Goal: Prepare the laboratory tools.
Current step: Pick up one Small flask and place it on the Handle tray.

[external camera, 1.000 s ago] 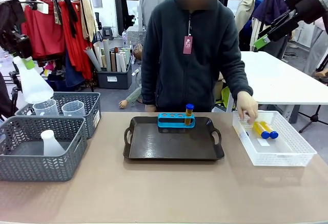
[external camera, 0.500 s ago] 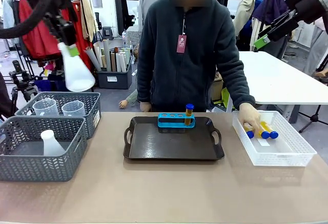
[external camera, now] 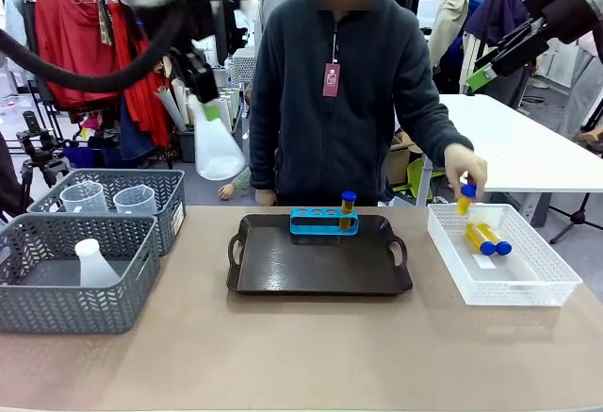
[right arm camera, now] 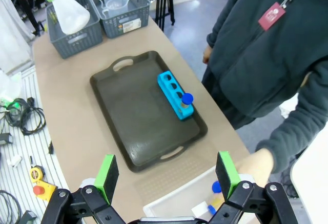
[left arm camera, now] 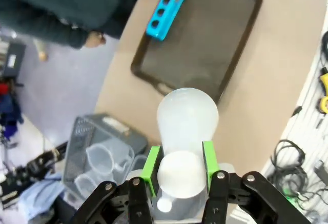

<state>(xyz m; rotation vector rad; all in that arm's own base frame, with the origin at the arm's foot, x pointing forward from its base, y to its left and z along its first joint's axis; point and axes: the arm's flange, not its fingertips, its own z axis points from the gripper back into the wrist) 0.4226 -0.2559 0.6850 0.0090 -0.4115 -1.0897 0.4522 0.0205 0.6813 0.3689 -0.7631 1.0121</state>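
My left gripper (external camera: pixel 206 103) (left arm camera: pixel 179 163) is shut on the neck of a translucent white conical flask (external camera: pixel 219 149) (left arm camera: pixel 187 117), which hangs high in the air left of the dark tray (external camera: pixel 318 263). A blue rack (external camera: pixel 323 221) on that tray holds one amber tube with a blue cap (external camera: pixel 348 206). The person's hand holds another tube (external camera: pixel 465 196) above the white basket (external camera: pixel 528 285), where two more tubes (external camera: pixel 488 238) lie. My right gripper (external camera: pixel 482 74) (right arm camera: pixel 166 175) stands open and empty, high at the right.
Two grey mesh baskets stand at the left. The front one (external camera: pixel 57 310) holds a second flask (external camera: pixel 92 263); the back one (external camera: pixel 162 186) holds two clear measuring jugs (external camera: pixel 85 197). Bare table stretches in front of the tray. The person stands close behind the tray.
My left arm has carried the flask rightward from above the grey baskets toward the tray. The person's hand has lifted a tube up out of the white basket.
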